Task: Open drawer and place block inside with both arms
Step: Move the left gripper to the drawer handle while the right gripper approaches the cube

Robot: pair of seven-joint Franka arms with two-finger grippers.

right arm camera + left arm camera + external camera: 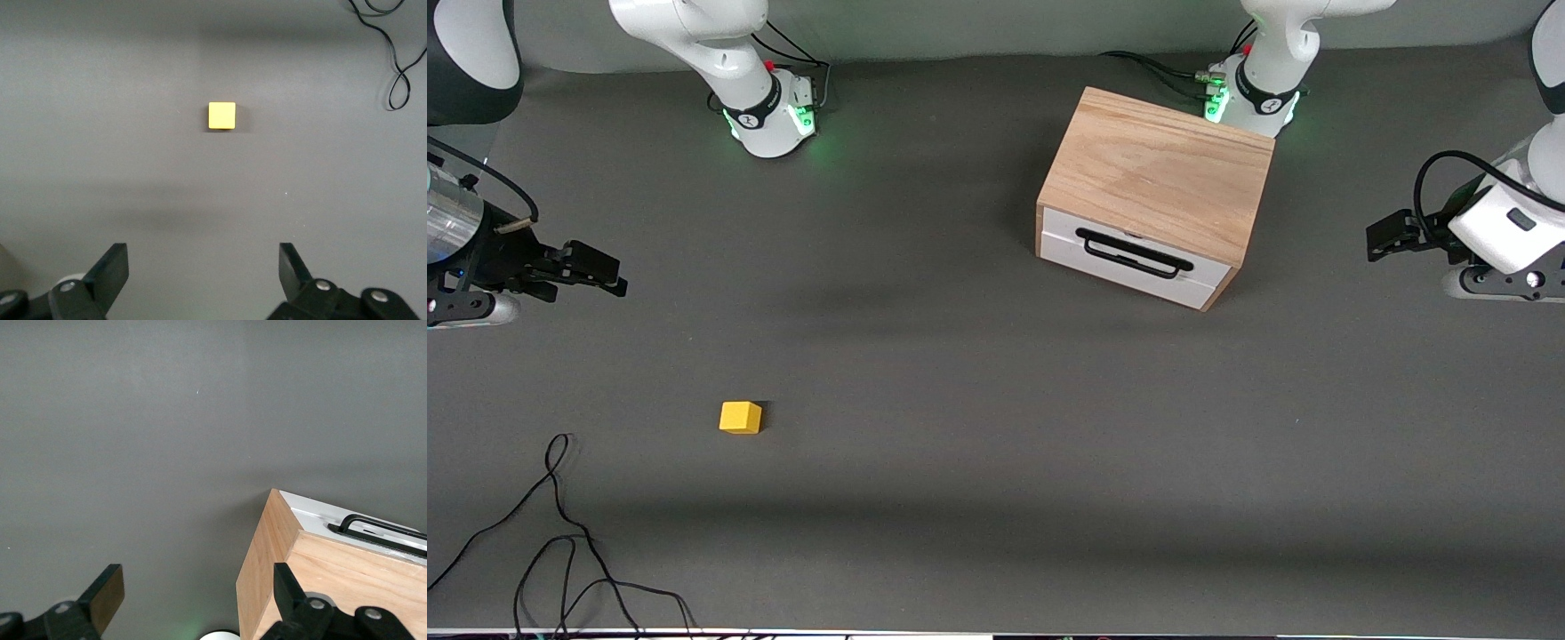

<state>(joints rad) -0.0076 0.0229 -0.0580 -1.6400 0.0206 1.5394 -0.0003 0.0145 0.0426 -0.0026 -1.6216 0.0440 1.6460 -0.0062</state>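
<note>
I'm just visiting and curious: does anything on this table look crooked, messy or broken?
Mildly. The wooden box sits turned at an angle to the table edge, drawer shut, and a loose black cable sprawls near the front camera. Nothing looks damaged.

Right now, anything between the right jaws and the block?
Nothing visible. The block lies alone on bare table, and the right gripper hangs above with jaws open. The loose black cable lies apart from it.

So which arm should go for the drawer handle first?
Probably the left. The left gripper hangs open at the left arm's end of the table beside the closed drawer; the right gripper, also open, is over the block.
</note>
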